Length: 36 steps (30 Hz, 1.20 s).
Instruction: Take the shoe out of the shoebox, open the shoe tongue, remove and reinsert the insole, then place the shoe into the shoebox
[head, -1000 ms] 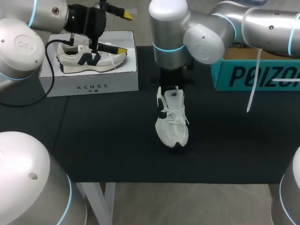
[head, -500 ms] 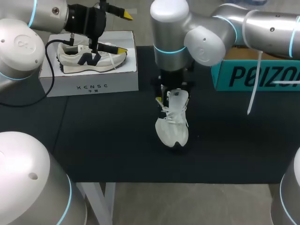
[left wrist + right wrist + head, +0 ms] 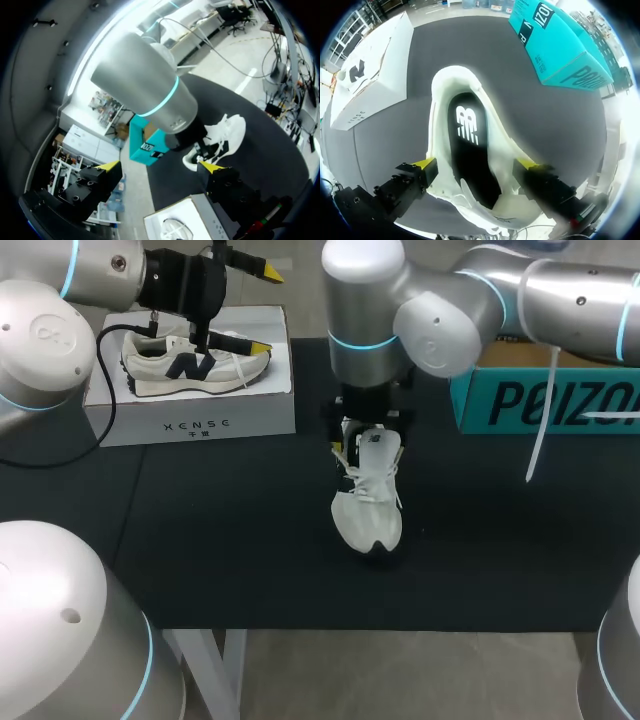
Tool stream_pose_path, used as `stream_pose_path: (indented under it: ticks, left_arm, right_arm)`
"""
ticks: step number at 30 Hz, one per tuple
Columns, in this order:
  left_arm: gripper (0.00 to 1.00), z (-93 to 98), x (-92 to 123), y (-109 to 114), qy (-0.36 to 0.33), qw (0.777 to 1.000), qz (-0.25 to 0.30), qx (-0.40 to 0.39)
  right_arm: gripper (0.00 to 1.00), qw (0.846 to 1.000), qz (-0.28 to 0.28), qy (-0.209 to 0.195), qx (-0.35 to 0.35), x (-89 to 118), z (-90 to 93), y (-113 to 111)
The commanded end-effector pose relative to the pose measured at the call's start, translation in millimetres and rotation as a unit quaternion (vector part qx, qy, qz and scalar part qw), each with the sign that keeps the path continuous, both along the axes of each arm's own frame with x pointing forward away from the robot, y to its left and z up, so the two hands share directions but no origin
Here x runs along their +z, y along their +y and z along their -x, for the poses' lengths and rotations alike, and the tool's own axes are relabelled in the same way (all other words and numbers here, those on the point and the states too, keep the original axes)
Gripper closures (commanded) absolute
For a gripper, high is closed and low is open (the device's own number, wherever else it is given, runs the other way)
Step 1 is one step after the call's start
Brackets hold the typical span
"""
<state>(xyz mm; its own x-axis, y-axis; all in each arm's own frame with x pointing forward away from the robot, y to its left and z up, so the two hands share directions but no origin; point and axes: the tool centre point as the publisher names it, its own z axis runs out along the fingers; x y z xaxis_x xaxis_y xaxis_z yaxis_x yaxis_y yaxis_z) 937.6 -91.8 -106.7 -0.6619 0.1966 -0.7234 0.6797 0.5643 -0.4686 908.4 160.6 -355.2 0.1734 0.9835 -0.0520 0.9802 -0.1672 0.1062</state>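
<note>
Right gripper has its fingers wide astride the white sneaker mid-frame; an off-centre pinch could tip it or miss the insole. Left gripper hangs wide open, upper left.

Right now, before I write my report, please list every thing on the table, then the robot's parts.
white lace-up sneaker: one, white, middle of the mat.
black insole: one, black, inside that sneaker.
white cardboard box: one, white, rear left.
cream sneaker with dark letter: one, cream, atop the white box.
teal cardboard shoebox: one, teal, rear right.
black table mat: one, black, under the white sneaker.
left gripper: one, yellow-tipped, open, above the white box.
right gripper: one, black and yellow, over the white sneaker's heel.
</note>
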Motion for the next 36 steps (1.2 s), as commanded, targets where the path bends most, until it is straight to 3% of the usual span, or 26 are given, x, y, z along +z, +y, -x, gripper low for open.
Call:
stream_pose_path:
  ticks: [1,18,23,36]
  left_arm:
    - [0.00,-0.5,0.1,-0.4,0.000,1.000,-0.002,0.000]
    - [0.00,-0.5,0.1,-0.4,0.000,1.000,-0.002,0.000]
    - [0.00,-0.5,0.1,-0.4,0.000,1.000,-0.002,0.000]
    - [0.00,-0.5,0.1,-0.4,0.000,1.000,-0.002,0.000]
  right_arm:
    - [0.00,1.000,0.000,-0.002,-0.002,2.4,1.5,-1.0]
    - [0.00,1.000,0.009,-0.003,-0.029,11.0,7.7,-5.3]
    - [0.00,0.999,0.010,0.006,-0.039,4.8,6.8,-1.5]
    - [0.00,0.997,0.040,-0.006,-0.073,21.9,3.5,-9.5]
